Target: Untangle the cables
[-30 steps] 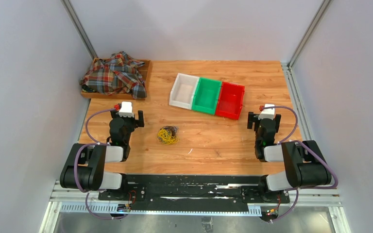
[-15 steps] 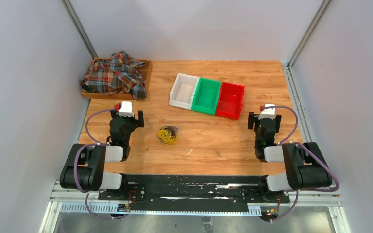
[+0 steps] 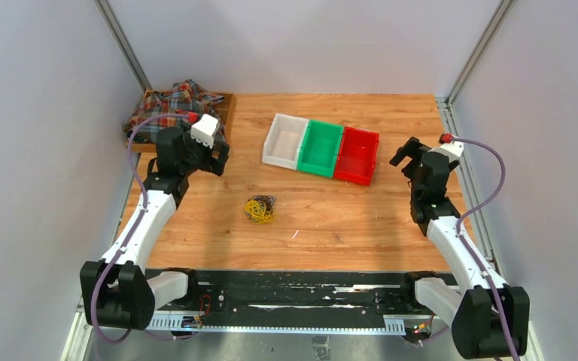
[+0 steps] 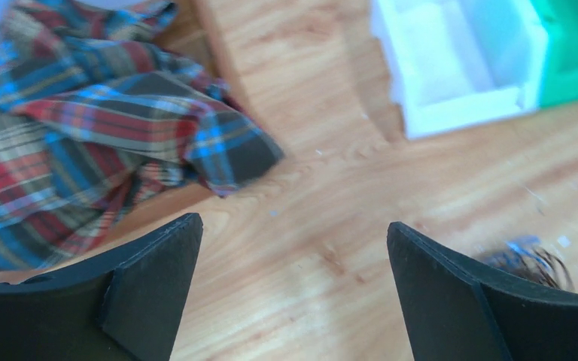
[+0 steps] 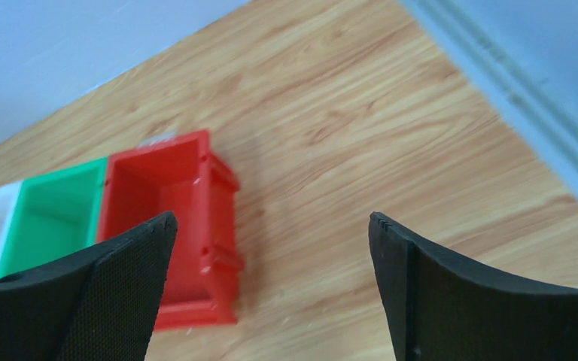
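Note:
The cables [image 3: 260,210] lie in one small tangle of yellow and dark loops on the wooden table, near its middle. In the left wrist view a blurred part of the cables [image 4: 530,259] shows beside the right finger. My left gripper [image 3: 212,161] hangs open above the table, left of and beyond the tangle, near the plaid cloth. In its own view the left gripper [image 4: 293,223] has only bare wood between its fingers. My right gripper [image 3: 409,154] is open to the right of the red bin, far from the cables. Nothing is between the fingers of the right gripper [image 5: 271,216].
A white bin [image 3: 284,141], a green bin [image 3: 320,148] and a red bin [image 3: 357,155] stand in a row behind the tangle. A plaid cloth [image 3: 177,116] lies heaped on a wooden tray [image 3: 227,104] at the back left. A metal rail [image 3: 455,150] runs along the table's right edge.
Both arms have unfolded from their low rest pose and reached forward, the left toward the plaid cloth, the right toward the red bin's right side. The tangle has not moved.

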